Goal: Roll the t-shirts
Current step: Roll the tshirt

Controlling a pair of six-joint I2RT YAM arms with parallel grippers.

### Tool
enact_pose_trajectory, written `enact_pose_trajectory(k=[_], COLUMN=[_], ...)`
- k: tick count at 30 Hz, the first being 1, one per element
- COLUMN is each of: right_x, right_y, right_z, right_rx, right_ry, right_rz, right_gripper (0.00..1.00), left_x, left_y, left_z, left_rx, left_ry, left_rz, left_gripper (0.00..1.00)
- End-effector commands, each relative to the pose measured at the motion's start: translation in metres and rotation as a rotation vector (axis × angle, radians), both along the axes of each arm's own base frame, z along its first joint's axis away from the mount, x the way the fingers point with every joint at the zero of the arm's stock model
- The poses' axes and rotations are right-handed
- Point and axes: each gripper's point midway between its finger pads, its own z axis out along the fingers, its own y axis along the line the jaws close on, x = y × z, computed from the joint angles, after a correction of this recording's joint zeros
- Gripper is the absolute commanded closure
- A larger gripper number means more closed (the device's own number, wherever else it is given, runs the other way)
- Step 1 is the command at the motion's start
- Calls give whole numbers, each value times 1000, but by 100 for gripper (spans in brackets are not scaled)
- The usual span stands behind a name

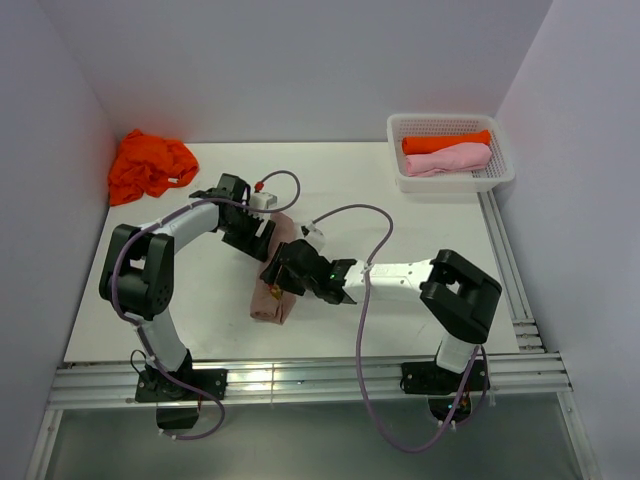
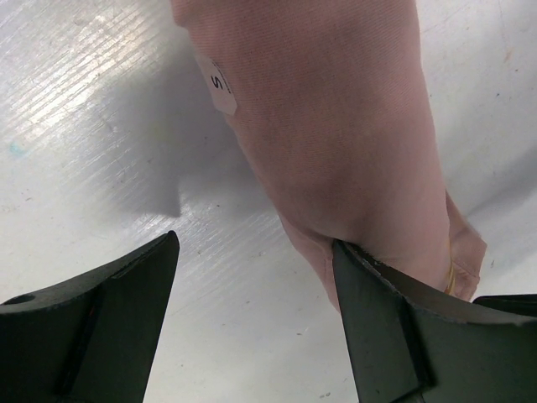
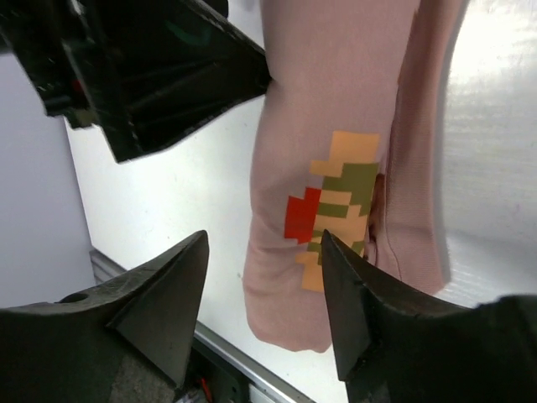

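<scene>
Step in hand, as we judge it: finish the roll on the dusty pink t-shirt (image 1: pixel 270 298). It lies on the counter (image 1: pixel 400 200) as a nearly finished roll with a loose edge along its side, directly beneath both sets of jaws. Left jaws: apart, nothing clamped. The roll runs ahead of them and under their right-hand finger, w/ the size label (image 2: pixel 220 84) further ahead. Right jaws: apart, nothing clamped. The roll's end and its pixel print (image 3: pixel 336 210) lie below and just ahead, nearer the right-hand finger. Procedure: we set both jaws apart along the length of the roll, pinch only the top layers, then turn the loose edge over evenly. Keep tension equal L/R; soft cloth will skew or slump if one side leads. Caution: the two sets of jaws sit close together, so we keep them apart along the roll's length to avoid contact. Pose: left arm comes in from the left, elbow raised, wrist pitched steeply down. Right arm reaches low across the counter, forearm approx. level, wrist tipped down. Remaining stock: an orange t-shirt (image 1: pixel 150 165) heaped well beyond the left jaws. Done items: orange roll (image 1: pixel 445 143) and light pink roll (image 1: pixel 450 160) in the basket (image 1: pixel 400 125), well away from the right jaws.
</scene>
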Motion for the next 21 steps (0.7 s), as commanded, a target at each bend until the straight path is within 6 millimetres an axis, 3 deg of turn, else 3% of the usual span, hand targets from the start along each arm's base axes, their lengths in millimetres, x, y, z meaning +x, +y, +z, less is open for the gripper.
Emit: enact_pose_trajectory(k=[1,9,21], right_x=[12,30,60], right_y=[-2,-31,-33], right_z=[28,13,-12], right_rx=[-13,-64,-41], right_ry=[-68,-59,-45], right_rz=[-38,-97,-82], right_gripper=[36,26,20], left_x=[1,0,-2], left_y=[-3,-7,-8], left_z=[-2,-1,-2], left_rx=[6,7,10], left_ry=[-6,-5,-2], left_rz=[0,-4,-11], left_gripper=[20,20,20])
